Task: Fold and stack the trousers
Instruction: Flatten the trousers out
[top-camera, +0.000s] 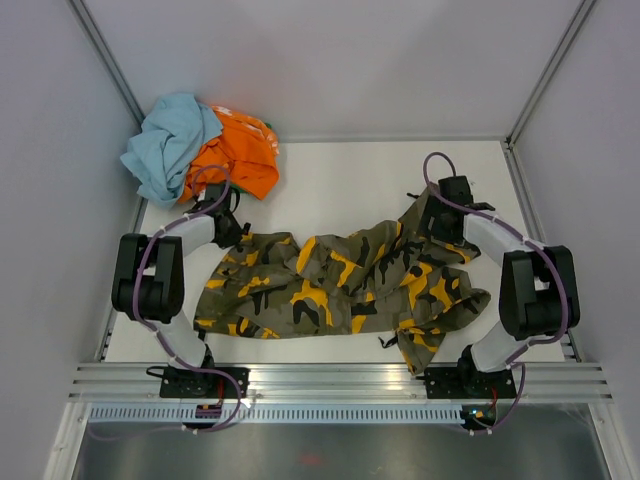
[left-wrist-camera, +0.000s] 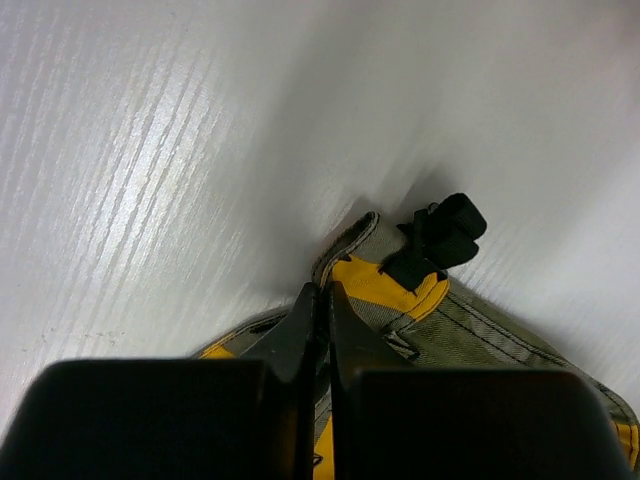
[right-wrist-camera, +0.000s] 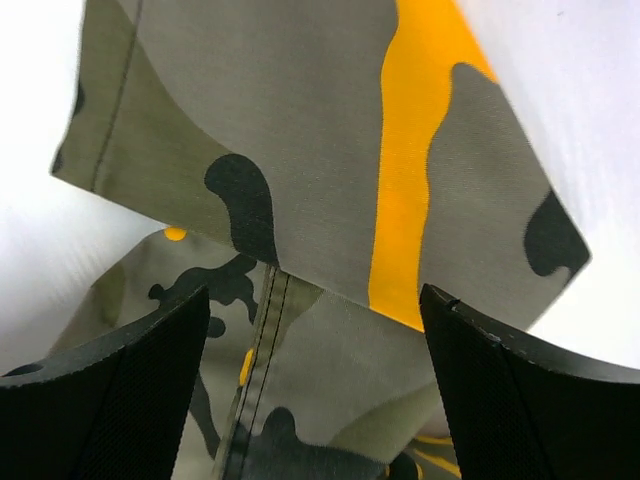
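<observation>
Trousers (top-camera: 340, 285) showing olive, black, grey and orange-yellow camouflage; far left, a light blue cloth (top-camera: 168, 140), an orange garment (top-camera: 238, 158).

Long camouflage cargo trousers (top-camera: 340, 285) in olive, grey, black and bright orange-yellow cloth lie rumpled and unfolded across the near half of the white table (top-camera: 340, 180), stretched from about 8 o'clock to 4 o'clock. The right end is bunched, one flap reaching towards 2 o'clock and another spilling towards 5 o'clock. A black buckled strap (left-wrist-camera: 440, 232) sticks out at the left end.
</observation>
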